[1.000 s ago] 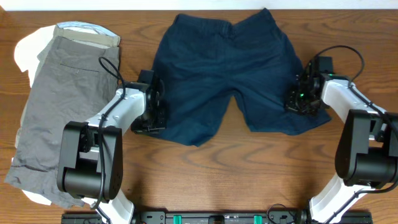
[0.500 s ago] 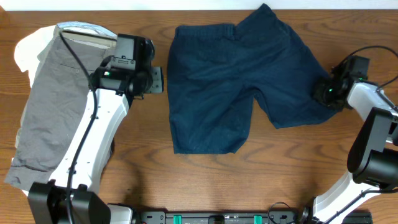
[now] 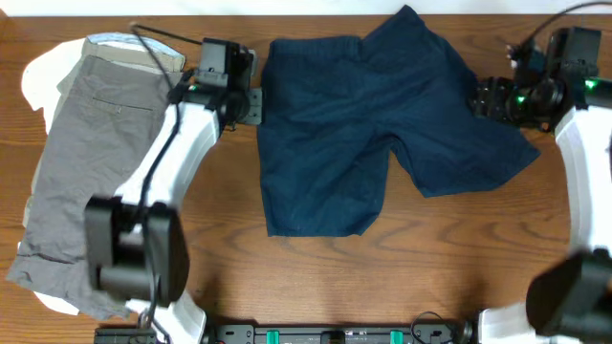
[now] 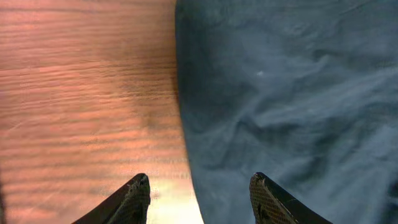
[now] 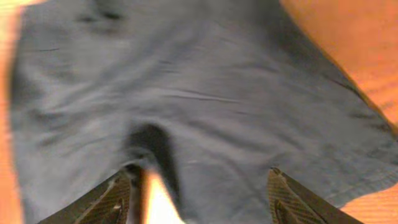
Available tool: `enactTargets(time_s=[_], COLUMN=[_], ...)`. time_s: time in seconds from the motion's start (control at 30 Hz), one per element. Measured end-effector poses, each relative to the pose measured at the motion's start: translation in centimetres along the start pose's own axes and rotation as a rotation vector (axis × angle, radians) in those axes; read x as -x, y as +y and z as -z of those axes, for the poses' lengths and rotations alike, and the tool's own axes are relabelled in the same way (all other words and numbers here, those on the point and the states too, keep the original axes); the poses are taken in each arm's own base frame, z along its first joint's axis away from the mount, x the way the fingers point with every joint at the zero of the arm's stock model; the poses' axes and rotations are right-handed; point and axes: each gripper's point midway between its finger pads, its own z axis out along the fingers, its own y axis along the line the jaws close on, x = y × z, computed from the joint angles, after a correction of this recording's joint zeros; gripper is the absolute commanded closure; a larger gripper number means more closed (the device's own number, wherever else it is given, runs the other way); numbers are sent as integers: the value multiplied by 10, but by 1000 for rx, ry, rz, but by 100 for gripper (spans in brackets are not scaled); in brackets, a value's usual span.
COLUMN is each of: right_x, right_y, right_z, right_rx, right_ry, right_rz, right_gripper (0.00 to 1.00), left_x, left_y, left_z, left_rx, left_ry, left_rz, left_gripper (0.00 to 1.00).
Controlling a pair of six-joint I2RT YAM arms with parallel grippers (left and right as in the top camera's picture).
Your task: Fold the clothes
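— What do the wrist cameras tell me that the overhead can't?
— Jaw state. On my left wrist view, the left gripper (image 4: 199,186) is spread wide, and the edge of the navy shorts (image 3: 363,134) runs between its fingers beside bare table (image 4: 81,93). My right gripper (image 5: 199,183) is spread too, over creased cloth, pinching nothing.
— And overhead?
— The shorts lie flat at upper centre, legs pointing down-frame, the right one splayed outward. Grey shorts (image 3: 96,162) lie far left.

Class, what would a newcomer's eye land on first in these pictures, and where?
The dark navy shorts sprawl flat across the table's middle. An open hand flanks each side: the left hand at their left edge, the right hand over a leg. Grey shorts lie far left.
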Motion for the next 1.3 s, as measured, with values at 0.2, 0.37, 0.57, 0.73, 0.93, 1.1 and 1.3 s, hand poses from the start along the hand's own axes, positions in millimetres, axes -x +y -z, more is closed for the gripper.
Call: enactTargets(time_s=[0.2, 0.37, 0.57, 0.73, 0.93, 1.1, 1.3], right_x=[-17, -29, -33, -33, -35, -35, -35], right_y=[45, 67, 81, 82, 81, 81, 81], right_z=[22, 17, 15, 15, 15, 15, 15], right_rx=[54, 81, 102, 102, 101, 101, 101], right_ry=[18, 57, 64, 64, 70, 70, 70], right_rz=[96, 144, 179, 181, 179, 179, 179], right_gripper=[30, 30, 29, 29, 29, 29, 29], left_x=[-8, -19, -35, -42, -47, -51, -56], left_y=[8, 25, 26, 14, 7, 5, 5], left_z=[-36, -54, -70, -72, -74, -74, -73], left_rx=[1, 12, -32, -71, -95, -107, -104], left_ry=[64, 105, 162, 188, 208, 224, 245], left_rz=[-9, 15, 7, -13, -21, -19, 1], left_gripper=[47, 48, 61, 64, 66, 91, 94])
